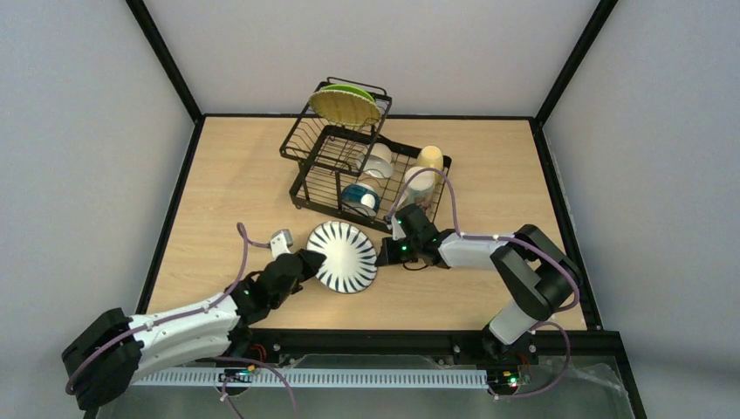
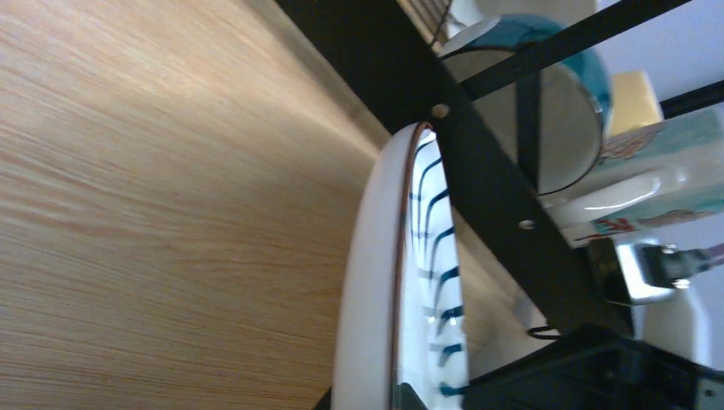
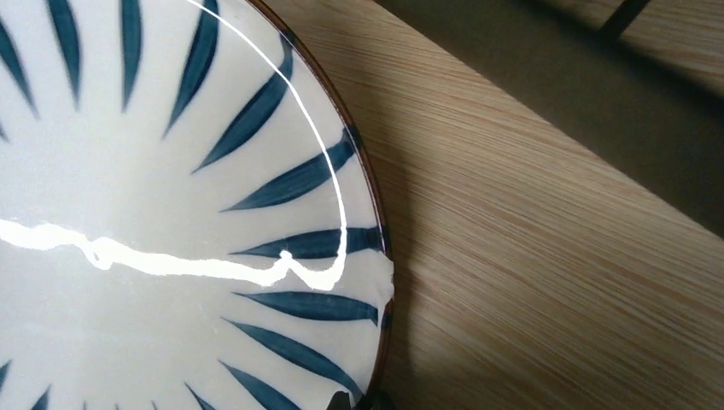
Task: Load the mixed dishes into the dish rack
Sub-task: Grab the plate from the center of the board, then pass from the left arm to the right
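A white plate with dark blue radial stripes (image 1: pixel 345 256) (image 3: pixel 128 171) is held tilted in front of the dish rack (image 1: pixel 318 179), between both grippers. My left gripper (image 1: pixel 307 260) (image 2: pixel 367 401) is shut on its left rim (image 2: pixel 376 282). My right gripper (image 1: pixel 380 254) (image 3: pixel 363 400) is shut on its right rim. In the rack's raised tier stands a green plate (image 1: pixel 345 103). The lower tray holds a white bowl (image 1: pixel 377 160), a blue-outside bowl (image 1: pixel 359 198) (image 2: pixel 555 102), a yellow mug (image 1: pixel 430 157) (image 2: pixel 636 98) and a cream mug (image 1: pixel 419 183) (image 2: pixel 632 192).
The rack sits at an angle at the back middle of the wooden table (image 1: pixel 236 192). Black frame posts (image 1: pixel 170 61) and grey walls close in the table's sides. The rack's front edge lies just behind the held plate.
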`<control>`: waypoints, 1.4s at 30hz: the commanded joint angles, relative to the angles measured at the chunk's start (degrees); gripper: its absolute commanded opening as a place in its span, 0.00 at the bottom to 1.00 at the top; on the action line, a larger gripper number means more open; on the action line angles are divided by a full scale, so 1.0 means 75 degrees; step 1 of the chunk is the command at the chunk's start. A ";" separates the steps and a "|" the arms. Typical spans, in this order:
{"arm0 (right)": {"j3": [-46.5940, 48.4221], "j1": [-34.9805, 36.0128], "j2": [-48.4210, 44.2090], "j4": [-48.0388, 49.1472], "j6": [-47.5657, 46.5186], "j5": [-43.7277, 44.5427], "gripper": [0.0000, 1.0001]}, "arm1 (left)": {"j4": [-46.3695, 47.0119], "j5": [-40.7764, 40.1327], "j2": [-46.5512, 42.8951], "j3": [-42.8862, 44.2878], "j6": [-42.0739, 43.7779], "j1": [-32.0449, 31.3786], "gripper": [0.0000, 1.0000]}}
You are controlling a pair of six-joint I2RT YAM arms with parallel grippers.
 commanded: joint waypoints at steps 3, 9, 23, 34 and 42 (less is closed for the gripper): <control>0.0317 0.0240 -0.0067 0.0473 0.0438 -0.1606 0.00 | -0.1123 0.0372 -0.0621 -0.0074 0.0727 -0.0137 0.03; 0.0344 0.0239 -0.0195 0.0441 0.0461 -0.1584 0.00 | -0.1869 0.0295 -0.1569 -0.0214 0.0618 -0.0137 0.02; 0.0362 0.0246 -0.1301 -0.0301 0.0153 -0.1039 0.55 | -0.4220 0.0177 -0.3927 0.0008 0.0897 -0.0137 0.02; 0.0459 0.0238 -0.2496 -0.1422 -0.0742 -0.0637 0.72 | -0.5343 0.0213 -0.4718 0.0941 0.2140 -0.0137 0.02; 0.0759 0.0236 -0.2977 -0.1933 -0.1561 -0.0337 0.85 | -0.5029 0.0532 -0.4704 0.1510 0.2639 -0.0137 0.02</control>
